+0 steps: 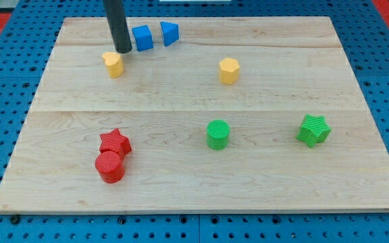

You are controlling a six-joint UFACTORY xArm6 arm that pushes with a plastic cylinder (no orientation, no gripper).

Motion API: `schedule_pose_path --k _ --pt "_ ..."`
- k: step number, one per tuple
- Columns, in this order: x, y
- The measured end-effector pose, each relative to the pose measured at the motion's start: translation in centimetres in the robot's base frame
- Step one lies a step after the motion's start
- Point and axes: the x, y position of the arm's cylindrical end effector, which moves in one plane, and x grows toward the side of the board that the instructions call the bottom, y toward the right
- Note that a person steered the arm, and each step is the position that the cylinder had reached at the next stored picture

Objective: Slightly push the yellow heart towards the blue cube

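Observation:
The yellow heart (113,64) lies near the board's upper left. The blue cube (142,38) sits just up and to the right of it, near the top edge. My tip (123,50) stands between them, just above the heart's upper right corner and to the left of the cube. It is close to the heart; I cannot tell if it touches it.
A blue wedge-shaped block (170,33) sits right of the cube. A yellow hexagon (229,70) lies centre right. A green cylinder (217,133), a green star (314,129), a red star (115,142) and a red cylinder (110,166) lie lower down on the wooden board (194,196).

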Motion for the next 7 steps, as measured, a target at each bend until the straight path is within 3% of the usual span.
schedule_pose_path --k 1,3,4,7 --pt "0.3 1.1" --pt "5.7 4.7" --pt "12.0 1.8" --pt "10.1 -13.5"
